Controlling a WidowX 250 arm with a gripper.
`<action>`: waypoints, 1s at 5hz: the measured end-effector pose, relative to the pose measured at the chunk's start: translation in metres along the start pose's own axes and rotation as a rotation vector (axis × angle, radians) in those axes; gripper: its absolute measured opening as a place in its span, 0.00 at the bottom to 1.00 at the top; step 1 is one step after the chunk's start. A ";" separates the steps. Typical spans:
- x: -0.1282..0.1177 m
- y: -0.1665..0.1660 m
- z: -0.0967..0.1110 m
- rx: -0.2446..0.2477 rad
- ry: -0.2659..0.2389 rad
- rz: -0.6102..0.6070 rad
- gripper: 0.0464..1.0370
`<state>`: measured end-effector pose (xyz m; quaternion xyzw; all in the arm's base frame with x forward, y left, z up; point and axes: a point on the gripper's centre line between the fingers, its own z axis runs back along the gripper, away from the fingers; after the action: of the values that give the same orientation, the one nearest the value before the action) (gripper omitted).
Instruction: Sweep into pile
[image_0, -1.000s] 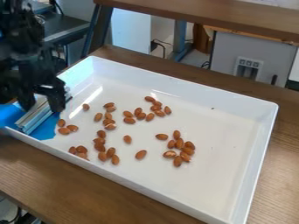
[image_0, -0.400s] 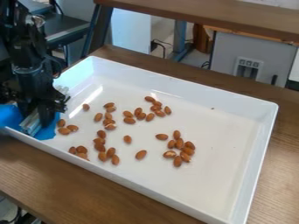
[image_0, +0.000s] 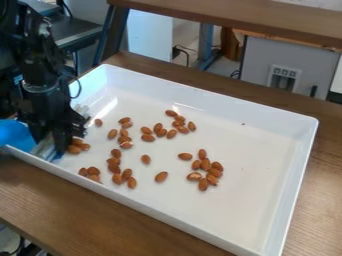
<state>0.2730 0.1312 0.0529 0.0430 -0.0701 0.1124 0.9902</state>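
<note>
Camera view, looking down at a slant on a wooden worktop (image_0: 50, 200) with a large white tray (image_0: 174, 220) on it. At the far left, a flat blue piece (image_0: 16, 134) lies at the tray's corner. Just right of it a pale strip (image_0: 45, 149) slants under the black gripper (image_0: 59, 141), which hangs from the robot arm (image_0: 45, 82) inside the tray's left end. How far the jaws are open, and whether they have hold of the strip, I cannot tell; blue and strip are perhaps parts of one sweeping tool, but the dark arm hides the join.

Right beside the jaws sits a small group of almonds (image_0: 75, 148). A little farther right, more almonds lie near the tray's front wall, and others spread in loose clumps through the middle, with two lone ones toward the front. Furthest right is the tightest clump (image_0: 212, 172), and beyond it, farther back, a dark speck (image_0: 243, 124).

No single pile is formed, so the sweep looks to be at its start, with the tool seemingly being set behind the leftmost nuts. Next would come a low, steady push to the right, the edge kept flat on the tray floor, to carry the strays into the tight clump. Nuts near the front wall could slip past the edge.
</note>
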 end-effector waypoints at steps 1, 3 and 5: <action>0.003 -0.019 -0.002 0.025 -0.026 -0.008 0.34; 0.001 -0.066 0.000 0.016 -0.027 -0.010 0.34; 0.001 -0.113 0.001 -0.038 0.021 0.088 0.34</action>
<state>0.2999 0.0214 0.0465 0.0197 -0.0638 0.1548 0.9857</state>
